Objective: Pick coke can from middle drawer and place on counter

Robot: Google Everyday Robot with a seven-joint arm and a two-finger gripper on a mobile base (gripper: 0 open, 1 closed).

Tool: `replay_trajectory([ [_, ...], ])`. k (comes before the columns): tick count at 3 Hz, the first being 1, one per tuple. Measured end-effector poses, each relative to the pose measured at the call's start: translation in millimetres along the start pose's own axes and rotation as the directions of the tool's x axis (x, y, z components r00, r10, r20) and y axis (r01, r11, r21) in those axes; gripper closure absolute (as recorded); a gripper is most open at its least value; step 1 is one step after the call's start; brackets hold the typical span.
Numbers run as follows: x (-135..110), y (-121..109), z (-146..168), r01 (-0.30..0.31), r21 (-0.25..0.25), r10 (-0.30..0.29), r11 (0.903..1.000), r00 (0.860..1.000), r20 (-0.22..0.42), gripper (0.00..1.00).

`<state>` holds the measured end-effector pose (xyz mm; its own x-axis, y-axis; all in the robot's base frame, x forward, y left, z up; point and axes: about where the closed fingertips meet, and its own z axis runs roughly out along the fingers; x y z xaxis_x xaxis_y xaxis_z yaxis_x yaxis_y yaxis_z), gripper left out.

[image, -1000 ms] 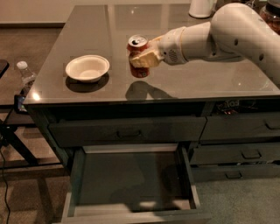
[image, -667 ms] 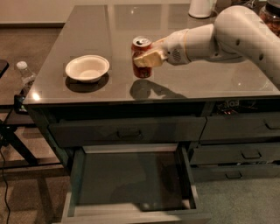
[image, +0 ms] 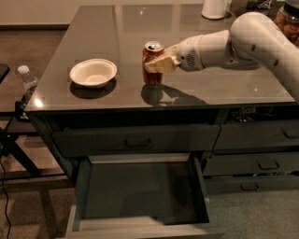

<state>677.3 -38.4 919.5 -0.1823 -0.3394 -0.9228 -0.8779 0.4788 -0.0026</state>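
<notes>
The coke can [image: 152, 63], red-brown with a silver top, is held upright over the glossy grey counter [image: 121, 28], a little right of the white bowl. My gripper [image: 159, 64] reaches in from the right on a white arm and its pale fingers [image: 163, 63] are shut around the can's middle. The can's base is at or just above the counter; I cannot tell if it touches. The middle drawer [image: 140, 191] is pulled open below the counter's front edge, and its dark floor holds nothing.
A white bowl [image: 93, 72] sits on the counter at the left. A white container [image: 216, 8] stands at the far back. A clear plastic bottle [image: 27, 79] stands on a low stand left of the counter. Shut drawer fronts [image: 135, 140] lie below.
The can and my gripper have moved slightly right and down toward the counter surface. The bowl and the drawer have not moved.
</notes>
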Motion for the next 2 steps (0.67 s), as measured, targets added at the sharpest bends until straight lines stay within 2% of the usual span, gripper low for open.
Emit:
replay_trajectory([
  [2,22,0,12,-0.051,-0.017,0.051,0.9985,0.999,-0.008,1.0],
])
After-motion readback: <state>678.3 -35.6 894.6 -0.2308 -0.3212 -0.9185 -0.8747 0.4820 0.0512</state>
